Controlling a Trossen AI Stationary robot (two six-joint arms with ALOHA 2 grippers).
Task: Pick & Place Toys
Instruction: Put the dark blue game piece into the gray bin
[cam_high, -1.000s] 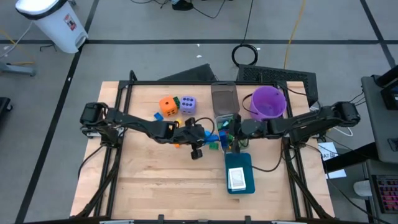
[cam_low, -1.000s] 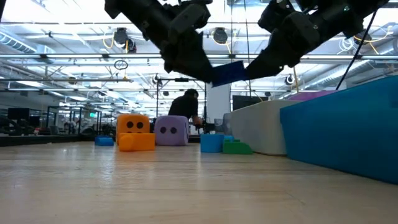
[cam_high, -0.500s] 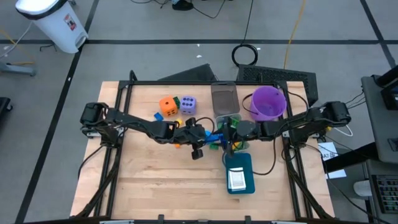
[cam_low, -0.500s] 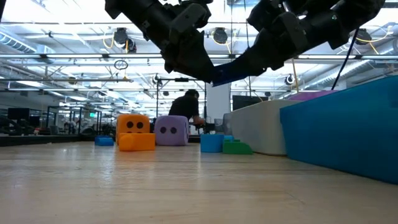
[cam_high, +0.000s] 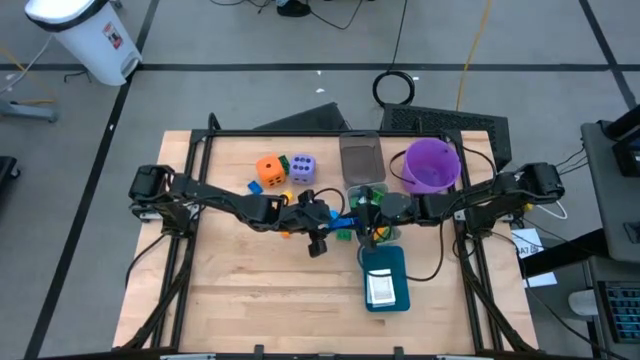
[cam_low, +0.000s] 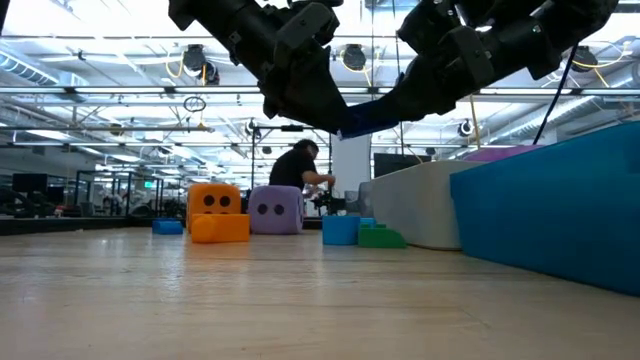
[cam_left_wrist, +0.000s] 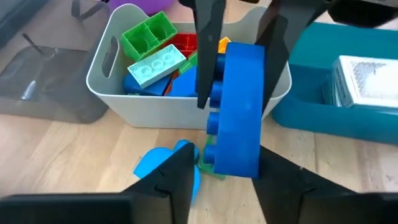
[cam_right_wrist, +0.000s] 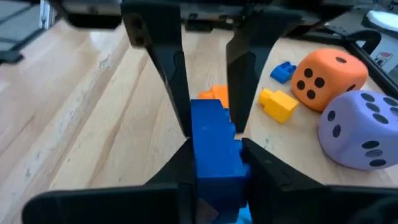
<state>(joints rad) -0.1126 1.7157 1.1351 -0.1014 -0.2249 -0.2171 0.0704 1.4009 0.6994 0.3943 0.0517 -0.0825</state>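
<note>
Toys (cam_high: 285, 170) scattered on wooden table (cam_high: 250, 280), glass-walled hall behind

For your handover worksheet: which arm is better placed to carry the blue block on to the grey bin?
Probably the right. Its end effector grips the blue block, while the left end effector looks to be letting go. The right arm also reaches in from the side where the grey bin stands.

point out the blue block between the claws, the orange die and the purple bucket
blue block (cam_left_wrist: 239, 106), left wrist view, on its broad flat face
orange die (cam_right_wrist: 323, 71), right wrist view, on its dotted front face
purple bucket (cam_high: 408, 168), high view, on its rim
</note>
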